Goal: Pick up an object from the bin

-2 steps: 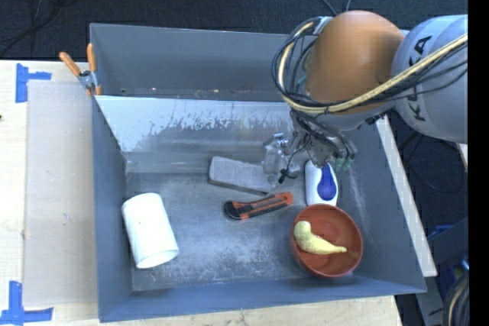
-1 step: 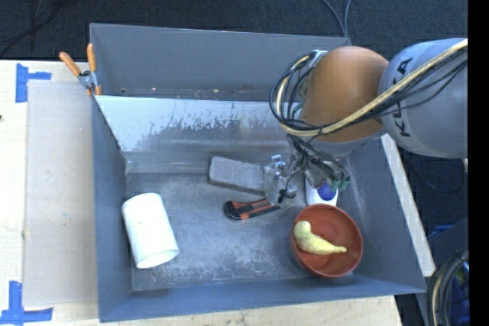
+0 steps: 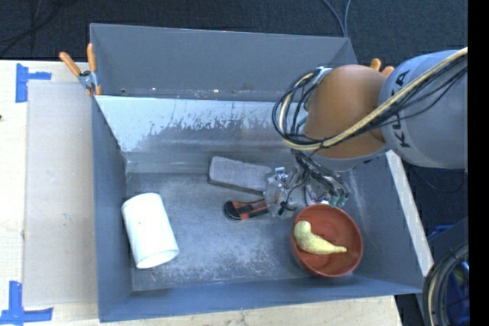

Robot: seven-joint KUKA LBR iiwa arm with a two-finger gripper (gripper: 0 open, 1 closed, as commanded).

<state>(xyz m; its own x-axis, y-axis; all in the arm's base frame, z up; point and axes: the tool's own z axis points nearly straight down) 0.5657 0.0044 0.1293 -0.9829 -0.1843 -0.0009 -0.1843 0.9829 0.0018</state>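
Tool (image 3: 280, 193) at right end of small black-and-orange handled object (image 3: 243, 209), mid-bin, beside grey rectangular block (image 3: 235, 173); spread or pinching, can't tell. Risk: end-grab lets obj pivot out, or tool bumps red round bowl (image 3: 345, 259) nearby.

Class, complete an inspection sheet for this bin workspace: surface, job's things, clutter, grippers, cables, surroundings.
Surface: grey metal bin, its bottom scuffed.
Job's things: black-and-orange hand tool mid-floor.
Clutter: grey block; white cylinder lying at left; red bowl holding a yellow banana-shaped thing.
Grippers: gripper low at the tool's right end; contact unclear.
Cables: cables looped round the arm's wrist; more lie behind.
Surroundings: dark floor behind the bin.
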